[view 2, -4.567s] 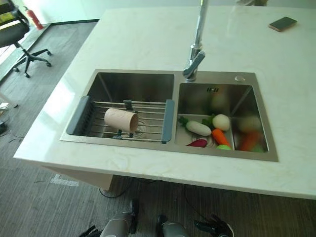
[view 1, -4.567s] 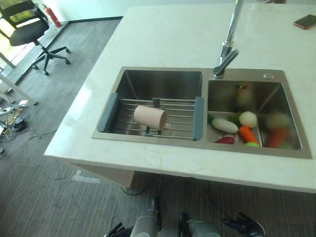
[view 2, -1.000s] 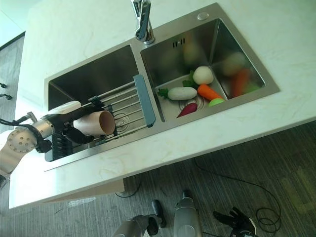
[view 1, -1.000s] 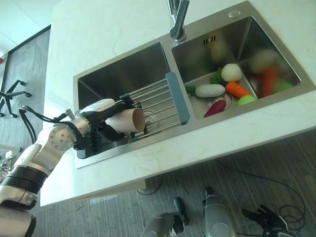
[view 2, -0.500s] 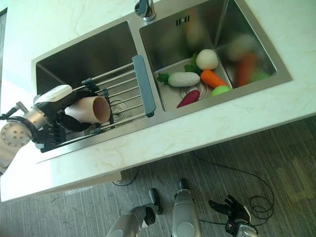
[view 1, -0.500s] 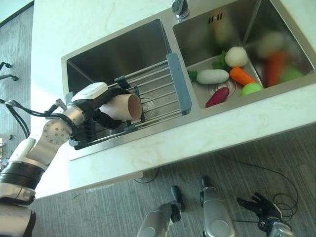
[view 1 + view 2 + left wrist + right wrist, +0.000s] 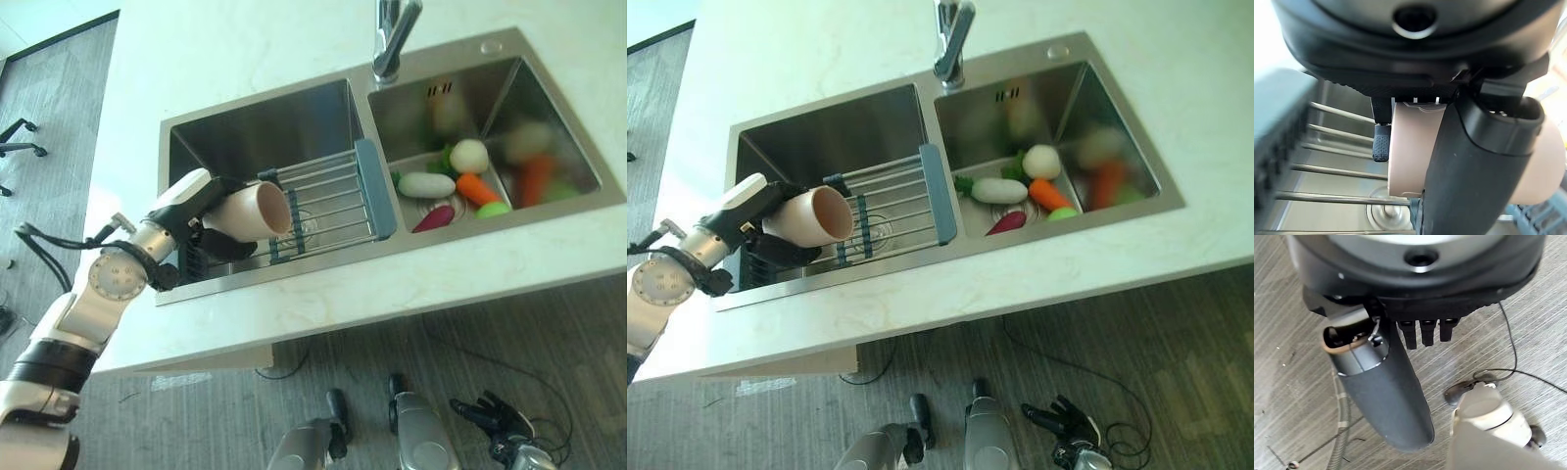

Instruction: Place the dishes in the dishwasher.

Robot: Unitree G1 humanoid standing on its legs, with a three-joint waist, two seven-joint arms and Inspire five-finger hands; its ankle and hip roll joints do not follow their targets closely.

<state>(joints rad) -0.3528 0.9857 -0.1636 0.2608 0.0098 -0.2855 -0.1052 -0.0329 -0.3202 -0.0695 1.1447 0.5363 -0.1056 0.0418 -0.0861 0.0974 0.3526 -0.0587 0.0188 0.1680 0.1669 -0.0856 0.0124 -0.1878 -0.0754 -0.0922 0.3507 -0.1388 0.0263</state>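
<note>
Left hand (image 7: 199, 227) clamps round the cup (image 7: 257, 210), tipped sideways just over the rack (image 7: 338, 201), likely for a secure carry; right hand (image 7: 487, 415) hangs loose-fingered.

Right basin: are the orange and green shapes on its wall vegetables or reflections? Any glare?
Left eye view: the shapes on the right basin's wall look like reflections of the carrot and its neighbours; right eye view: daylight glares off the countertop; left wrist view: white glare beside the left hand holding the cup.
</note>
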